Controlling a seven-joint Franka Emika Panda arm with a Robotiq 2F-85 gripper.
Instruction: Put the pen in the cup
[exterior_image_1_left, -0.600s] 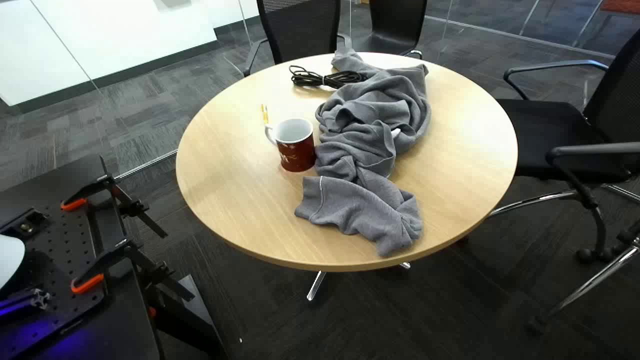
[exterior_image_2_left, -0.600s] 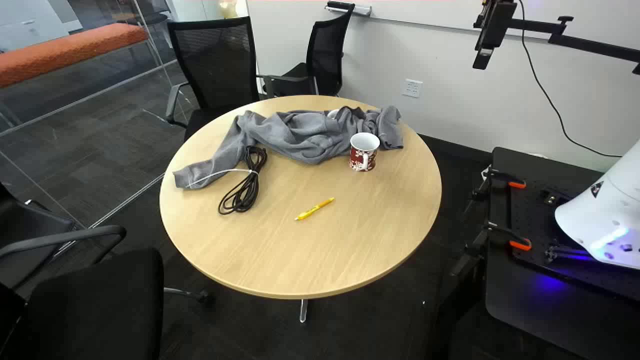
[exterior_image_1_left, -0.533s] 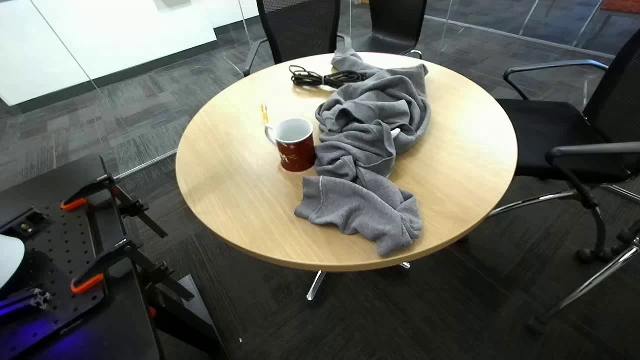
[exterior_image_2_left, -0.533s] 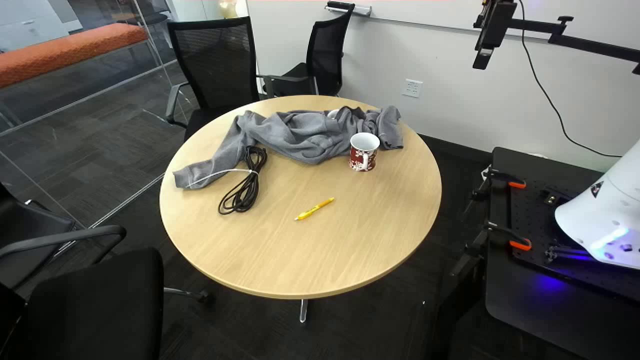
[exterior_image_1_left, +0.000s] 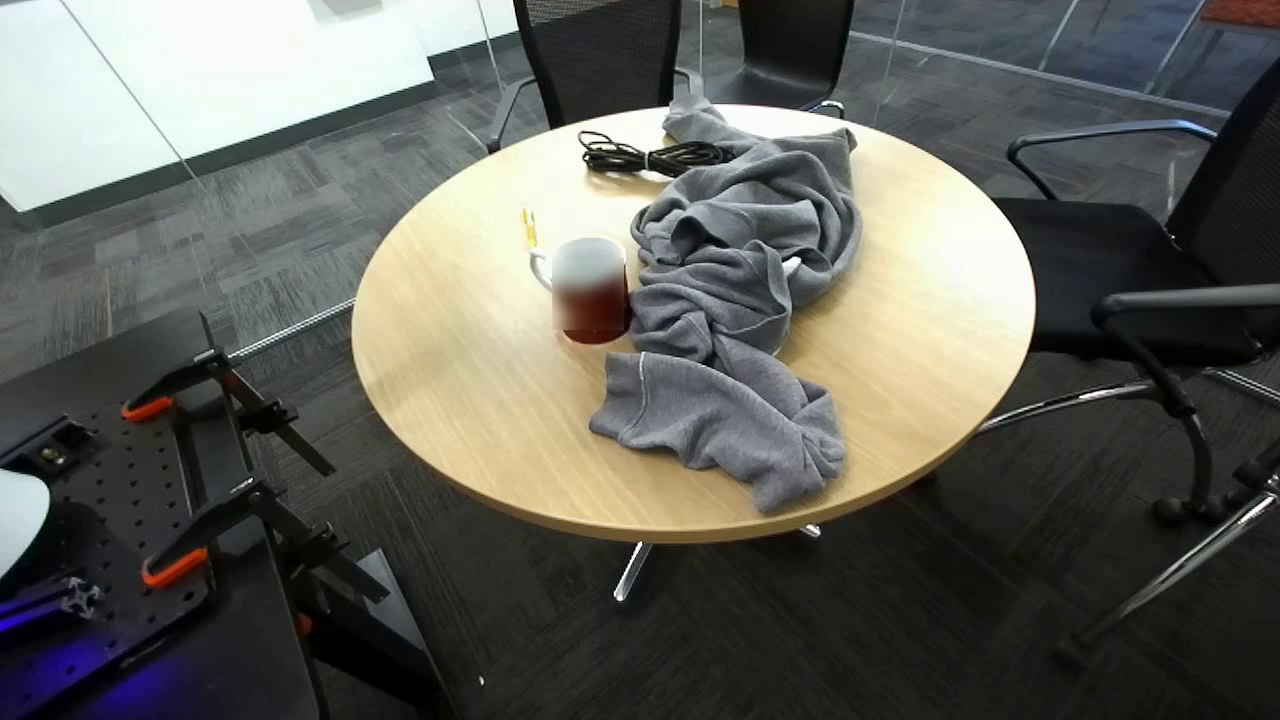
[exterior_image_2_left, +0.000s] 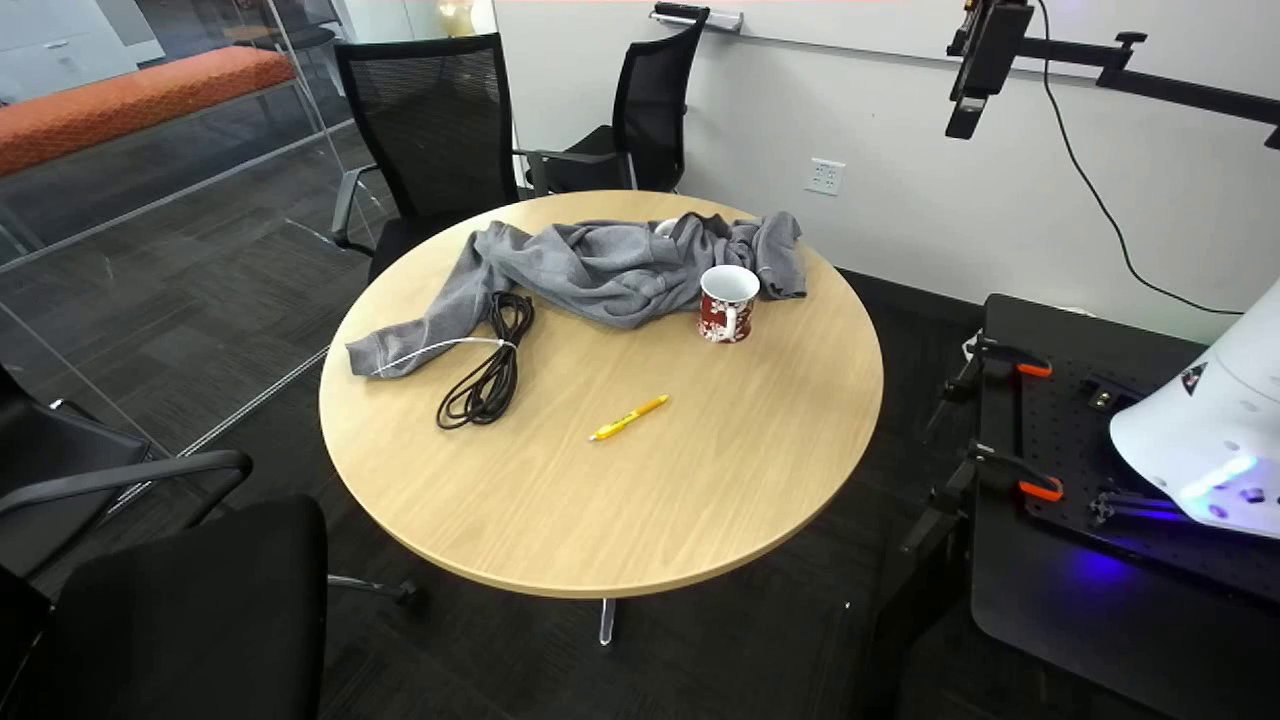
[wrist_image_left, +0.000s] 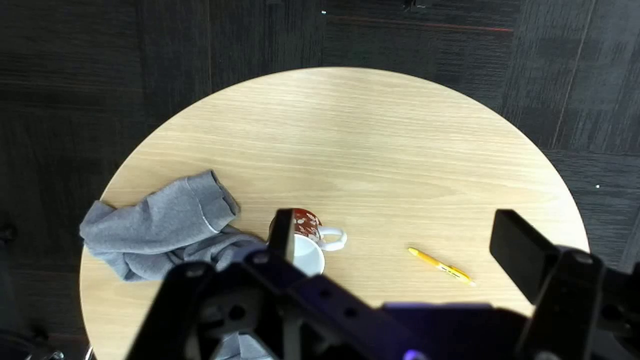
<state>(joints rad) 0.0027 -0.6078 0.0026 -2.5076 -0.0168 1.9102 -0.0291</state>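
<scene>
The yellow pen (exterior_image_2_left: 630, 418) lies flat on the round table, apart from the mug. It also shows in the wrist view (wrist_image_left: 442, 266) and, with its near end at the mug handle, in an exterior view (exterior_image_1_left: 529, 228). The dark red mug (exterior_image_2_left: 727, 318) stands upright beside the grey cloth, with its white handle on the pen's side. In an exterior view the mug (exterior_image_1_left: 592, 305) looks smeared. My gripper (wrist_image_left: 396, 234) is open and empty above the table. The pen shows between its fingers; the left finger covers part of the mug (wrist_image_left: 306, 222). Only one of the exterior views shows the gripper.
A crumpled grey cloth (exterior_image_1_left: 760, 230) lies across the table (exterior_image_2_left: 600, 520), close to the mug. A coiled black cable (exterior_image_2_left: 485, 385) lies by the cloth. The white robot base (exterior_image_2_left: 1200, 430) stands on a black stand with clamps. Black chairs (exterior_image_1_left: 1100, 270) surround the table.
</scene>
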